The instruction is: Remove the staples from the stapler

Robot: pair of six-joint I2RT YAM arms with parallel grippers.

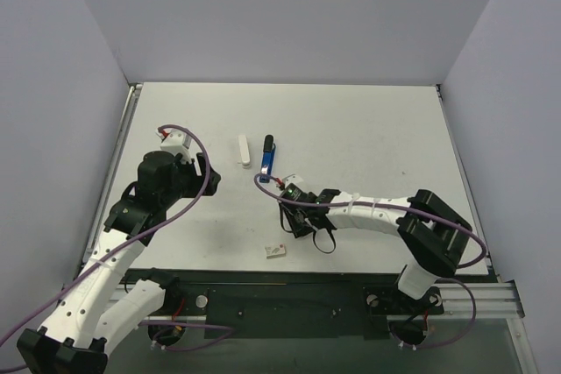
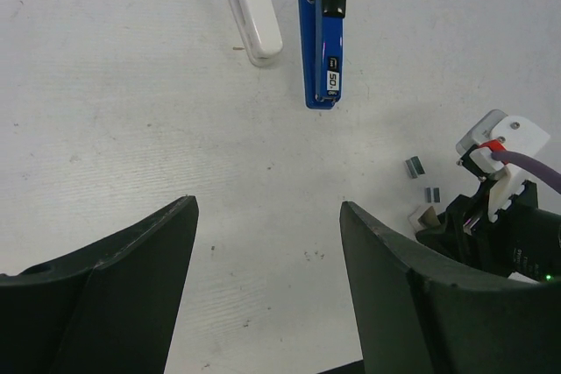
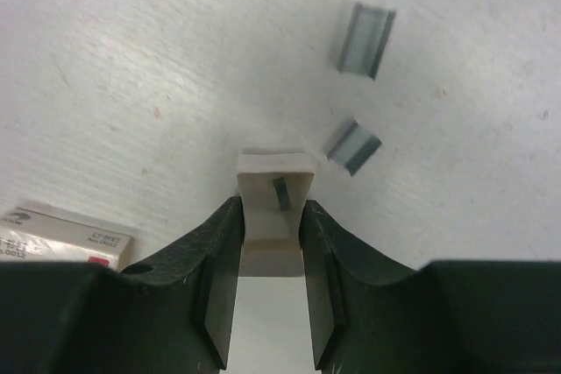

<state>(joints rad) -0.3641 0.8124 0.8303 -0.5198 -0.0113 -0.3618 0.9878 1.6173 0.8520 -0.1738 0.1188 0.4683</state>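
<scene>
Wide open, empty: left claw (image 2: 267, 208), well left of stapler (image 2: 326, 37). Just left of stapler, parallel, not touching: white bar (image 2: 256, 10). Stapler flat on table (image 1: 368, 129), black end away from arms. Right of stapler's near end, apart from it: two short grey staples (image 3: 365, 39), loose. Beside those, right claw (image 3: 272, 206) pinched on small beige box (image 3: 273, 172), staple bit inside. Nearer arms than stapler: white carton (image 1: 274, 251), red print.

The top camera looks down from behind the bases over the whole table (image 1: 368, 129), the left wrist camera views the stapler (image 2: 326, 41) from some way back, and the right wrist camera sits close above grey bits (image 3: 364, 38) also in the left view.
</scene>
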